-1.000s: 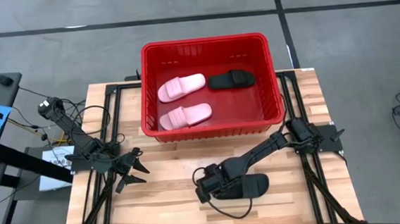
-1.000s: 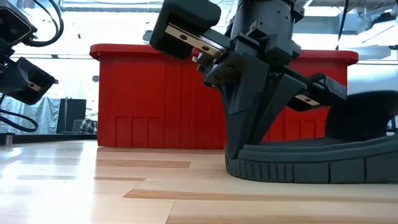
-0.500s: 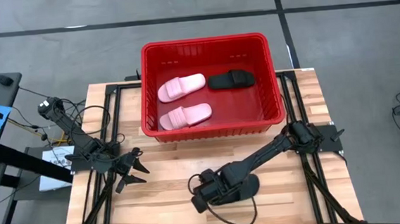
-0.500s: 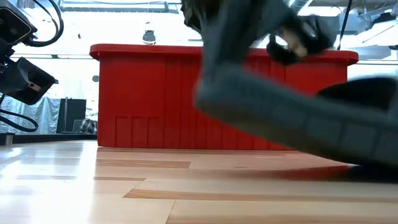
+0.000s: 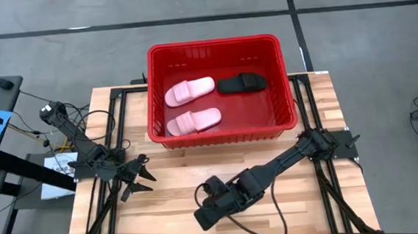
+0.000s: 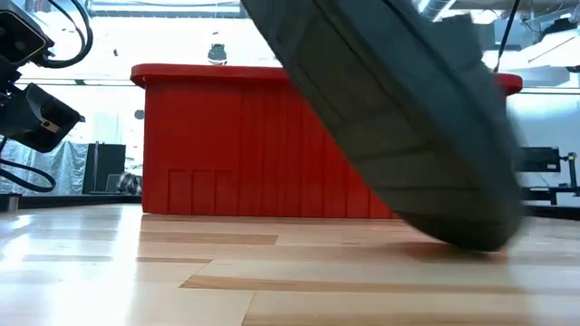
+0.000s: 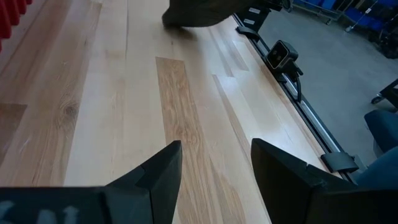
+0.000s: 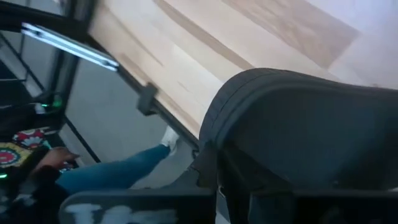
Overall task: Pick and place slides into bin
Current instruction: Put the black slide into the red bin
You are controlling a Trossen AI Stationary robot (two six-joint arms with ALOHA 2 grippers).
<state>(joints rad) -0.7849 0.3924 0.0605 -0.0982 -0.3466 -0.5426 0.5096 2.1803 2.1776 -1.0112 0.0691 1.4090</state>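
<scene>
The left gripper [image 5: 141, 179] waited at the left side of the bench [image 5: 170, 201], its jaws released and holding nothing. In the bin [image 5: 217, 44] at the back of the bench three slides already lay: two pink slides [image 5: 189, 90] on the left and a black slide [image 5: 241, 83] to their right. The fourth slide [image 5: 214, 211], black, was tilted up off the bench near its front edge, the right gripper [image 5: 226, 197] with its jaws clenched on it; only this one was left to place. No brand, label or writing could be read.

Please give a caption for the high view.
Right gripper lifts the last black slide near the red bin.
</scene>
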